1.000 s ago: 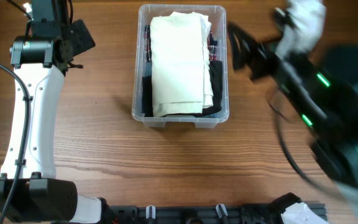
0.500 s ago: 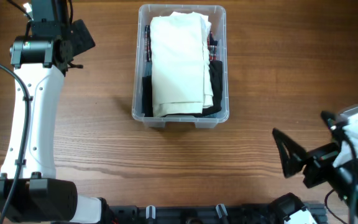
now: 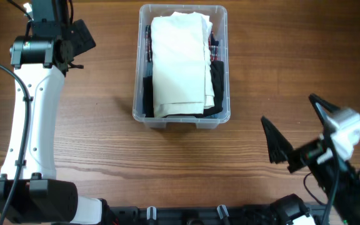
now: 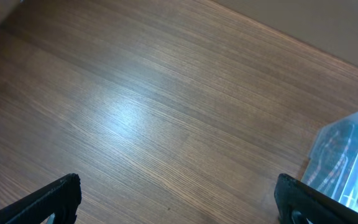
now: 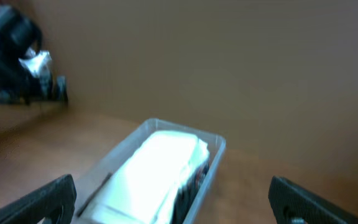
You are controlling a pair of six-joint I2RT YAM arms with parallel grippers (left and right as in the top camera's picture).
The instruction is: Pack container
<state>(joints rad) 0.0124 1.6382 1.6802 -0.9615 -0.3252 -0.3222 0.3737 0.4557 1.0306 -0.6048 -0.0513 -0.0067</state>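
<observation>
The clear container (image 3: pixel 137 69) stands at the back middle of the table. A folded cream garment (image 3: pixel 179 62) lies on top inside it, over dark garments (image 3: pixel 218 81) and a plaid one at the far end. My left gripper (image 3: pixel 75 34) is open and empty at the back left, well left of the container; its wrist view shows bare table and the container's corner (image 4: pixel 353 165). My right gripper (image 3: pixel 295 125) is open and empty near the front right, apart from the container. The right wrist view is blurred and shows the container's rim (image 5: pixel 215 155) and the cream garment (image 5: pixel 154 168).
The left arm's white link (image 3: pixel 33 106) runs along the left side of the table. The right arm's body (image 3: pixel 342 169) fills the front right corner. A dark rail (image 3: pixel 186 215) runs along the front edge. The left arm's wrist (image 5: pixel 17 56) shows far off in the right wrist view.
My right arm has swung from beside the container's right side at the back down to the front right, then shifted slightly. The left arm and the container have not moved.
</observation>
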